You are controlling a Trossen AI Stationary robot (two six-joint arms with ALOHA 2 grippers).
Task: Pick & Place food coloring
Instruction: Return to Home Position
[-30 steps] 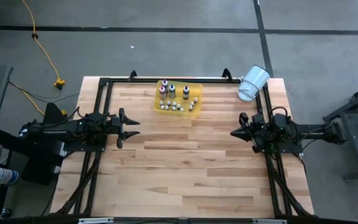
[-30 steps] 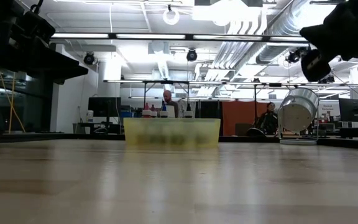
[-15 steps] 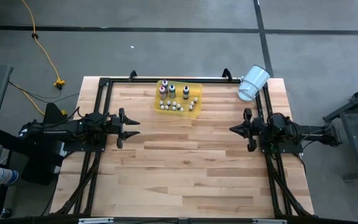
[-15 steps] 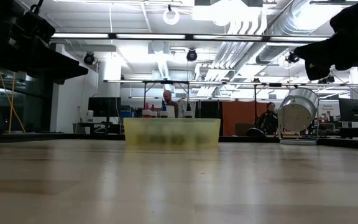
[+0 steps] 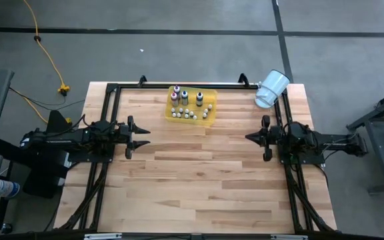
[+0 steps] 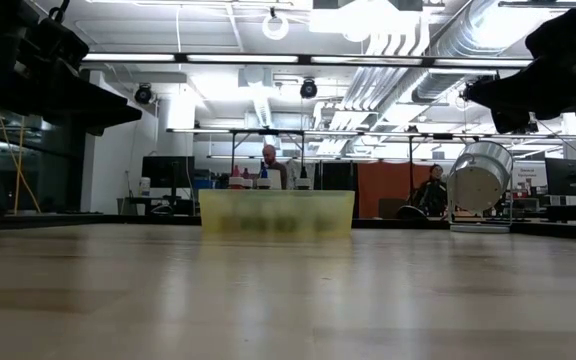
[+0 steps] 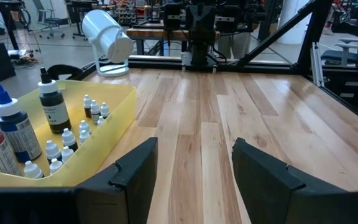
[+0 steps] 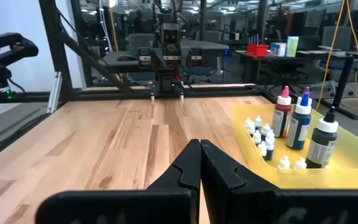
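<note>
1. Bench (image 5: 199, 180): we judge this step a retreat to rest, so we hold both arms level above the boards.
2. Yellow tray (image 5: 211, 121): it sits near the bench edge, and we avoid sweeping toward it.
3. Right pincer (image 5: 248, 139): pressed together, empty. Left pincer (image 5: 145, 137): spread, empty.
4. Food coloring (image 5: 191, 107): the bottles stand inside the tray, well apart from both pincers.
</note>
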